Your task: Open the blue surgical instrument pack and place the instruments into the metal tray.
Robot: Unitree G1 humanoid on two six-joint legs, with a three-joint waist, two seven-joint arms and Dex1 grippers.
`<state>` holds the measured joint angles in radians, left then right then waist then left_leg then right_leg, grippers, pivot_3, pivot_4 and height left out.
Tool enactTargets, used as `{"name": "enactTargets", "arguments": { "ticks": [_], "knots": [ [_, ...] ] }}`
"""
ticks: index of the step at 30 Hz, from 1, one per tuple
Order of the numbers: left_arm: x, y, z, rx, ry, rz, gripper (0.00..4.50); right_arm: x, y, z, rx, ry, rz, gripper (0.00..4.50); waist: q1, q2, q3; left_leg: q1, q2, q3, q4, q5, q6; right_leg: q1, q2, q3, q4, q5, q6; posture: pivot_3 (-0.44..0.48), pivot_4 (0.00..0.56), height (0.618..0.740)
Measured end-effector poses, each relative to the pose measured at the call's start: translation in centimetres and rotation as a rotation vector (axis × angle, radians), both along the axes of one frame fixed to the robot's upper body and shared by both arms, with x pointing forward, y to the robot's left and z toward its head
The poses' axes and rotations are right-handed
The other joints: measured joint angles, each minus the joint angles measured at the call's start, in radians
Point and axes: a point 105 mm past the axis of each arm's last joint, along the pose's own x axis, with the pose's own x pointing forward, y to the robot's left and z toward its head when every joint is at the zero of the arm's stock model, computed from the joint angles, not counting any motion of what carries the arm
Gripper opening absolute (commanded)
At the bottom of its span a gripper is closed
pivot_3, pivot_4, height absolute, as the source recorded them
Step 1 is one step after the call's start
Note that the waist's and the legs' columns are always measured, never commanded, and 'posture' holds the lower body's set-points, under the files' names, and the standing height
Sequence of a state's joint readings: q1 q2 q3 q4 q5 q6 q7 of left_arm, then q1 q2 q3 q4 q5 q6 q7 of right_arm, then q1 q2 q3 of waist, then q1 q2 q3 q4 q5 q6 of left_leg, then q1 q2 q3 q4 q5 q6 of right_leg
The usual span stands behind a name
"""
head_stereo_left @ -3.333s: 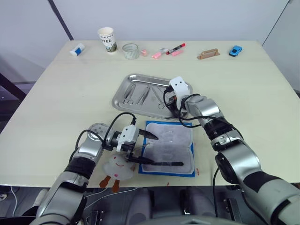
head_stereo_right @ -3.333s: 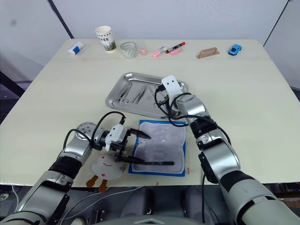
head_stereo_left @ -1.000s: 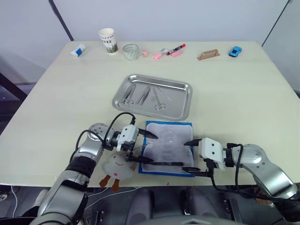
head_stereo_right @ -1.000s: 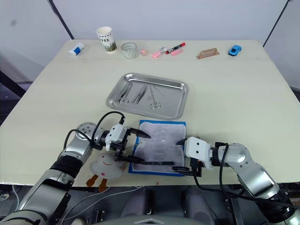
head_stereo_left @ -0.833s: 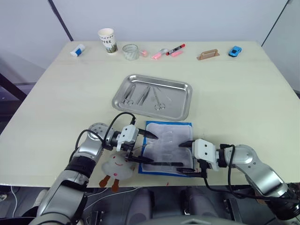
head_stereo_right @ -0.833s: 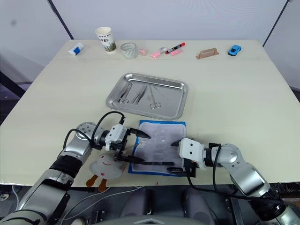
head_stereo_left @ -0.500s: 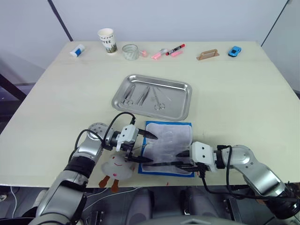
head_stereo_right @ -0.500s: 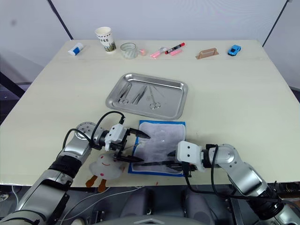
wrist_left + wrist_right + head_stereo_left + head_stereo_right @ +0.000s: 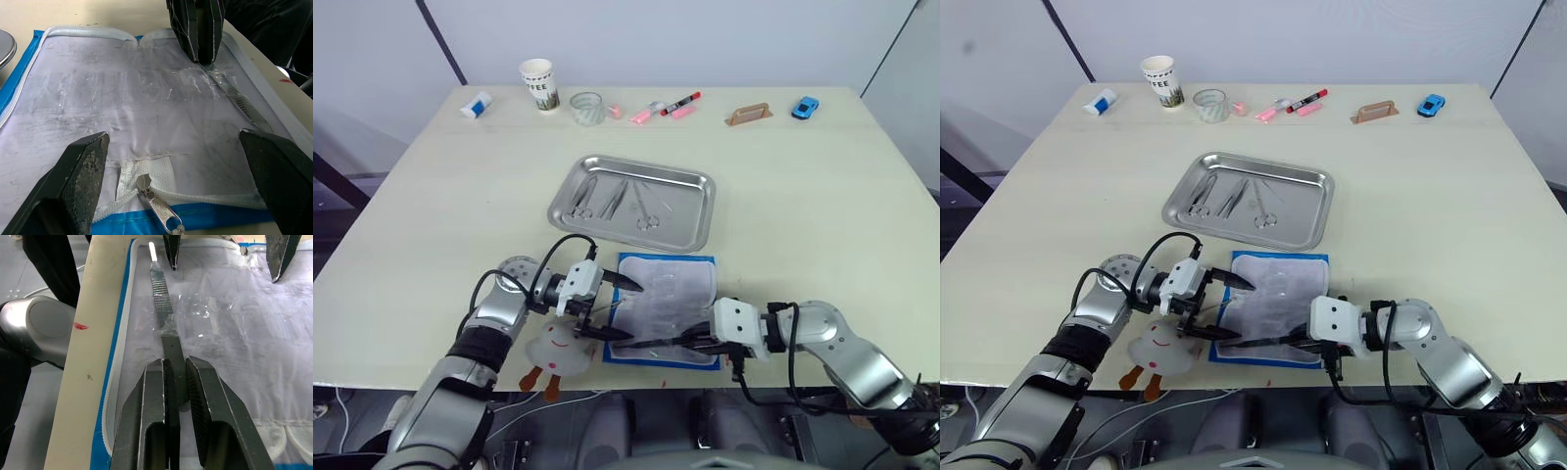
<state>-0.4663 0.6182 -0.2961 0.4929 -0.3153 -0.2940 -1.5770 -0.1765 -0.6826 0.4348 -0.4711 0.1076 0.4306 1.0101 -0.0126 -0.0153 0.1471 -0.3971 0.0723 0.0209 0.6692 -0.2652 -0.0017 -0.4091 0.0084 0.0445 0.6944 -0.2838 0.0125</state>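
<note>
Your right gripper (image 9: 176,382) was over the metal tray (image 9: 697,227) approx 3 s ago; since then it swung down to the table's near edge, slid in along the open blue surgical instrument pack (image 9: 668,311), and its fingers have narrowed onto the last tool left in the pack, a slim flat scalpel-like handle (image 9: 164,313) w/ a ribbed grip. In the right wrist view they look pressed against its dark end, so I'd judge the pinch made or nearly so; the lift to the tray hasn't begun. Left gripper (image 9: 609,308) hasn't moved: fingers spread wide over the pack's left edge, not gripping. Three instruments (image 9: 612,199), silvery, two w/ ring handles, already lie in the shiny, round-cornered tray at table centre. Pack lining is grey-white, crinkly under clear film, w/ a blue border and zip.
</note>
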Motion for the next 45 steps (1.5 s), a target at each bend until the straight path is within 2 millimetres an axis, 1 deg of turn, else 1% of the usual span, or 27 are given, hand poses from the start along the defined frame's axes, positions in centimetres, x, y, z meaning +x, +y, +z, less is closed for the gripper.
{"name": "enactTargets", "arguments": {
  "ticks": [12,22,26,34,36,40,45],
  "knots": [
    [0.0,0.0,0.0,0.000,0.000,0.000,4.50,0.2,-0.5,2.0,-0.102,-0.041,0.010,0.07,0.000,0.000,0.000,0.000,0.000,0.000,0.000,0.000,0.000,0.000,0.000,0.000,0.000,0.000,0.000,0.000,0.150,0.728],
    [0.0,-0.1,0.0,0.001,0.002,-0.003,4.50,0.1,-0.6,2.8,-0.128,-0.040,0.012,0.07,0.000,0.000,0.000,0.000,0.000,0.000,0.000,0.000,0.000,0.000,0.000,0.000,0.000,0.000,0.000,0.000,0.150,0.728],
    [0.0,-0.1,-0.1,0.005,0.009,-0.003,4.50,0.0,-0.7,3.5,-0.153,-0.067,0.024,0.07,0.001,0.000,0.000,-0.001,0.000,0.000,0.000,0.000,0.000,0.000,0.000,0.000,0.000,0.000,0.000,0.000,0.150,0.728],
    [0.0,0.0,-0.3,0.005,0.004,-0.004,4.50,-0.2,-0.6,4.2,-0.151,-0.082,0.037,0.07,0.000,0.000,0.000,0.000,0.000,0.000,0.000,0.000,0.000,0.000,0.000,0.000,0.000,0.000,0.000,0.000,0.150,0.728],
    [0.0,0.0,-0.3,0.006,0.003,-0.006,4.50,-0.3,-0.3,5.0,-0.132,-0.107,0.053,0.07,0.001,0.000,0.000,0.000,0.000,0.000,0.000,0.000,0.000,0.000,0.000,-0.001,0.000,0.000,0.000,0.000,0.150,0.728],
    [0.0,0.0,-0.3,0.006,0.000,-0.007,4.50,-0.4,-0.2,5.2,-0.120,-0.102,0.057,0.07,0.001,0.000,0.000,0.000,0.000,0.000,0.000,0.000,0.000,0.000,0.000,0.000,0.000,0.000,0.000,0.000,0.150,0.728],
    [0.1,0.0,-0.3,0.006,-0.001,-0.008,4.50,-0.1,-0.7,5.5,-0.124,-0.106,0.041,0.07,0.001,0.000,0.000,0.000,0.000,0.000,0.000,0.000,0.000,0.000,0.000,0.000,0.000,0.000,0.000,0.000,0.150,0.728]
  ]
}}
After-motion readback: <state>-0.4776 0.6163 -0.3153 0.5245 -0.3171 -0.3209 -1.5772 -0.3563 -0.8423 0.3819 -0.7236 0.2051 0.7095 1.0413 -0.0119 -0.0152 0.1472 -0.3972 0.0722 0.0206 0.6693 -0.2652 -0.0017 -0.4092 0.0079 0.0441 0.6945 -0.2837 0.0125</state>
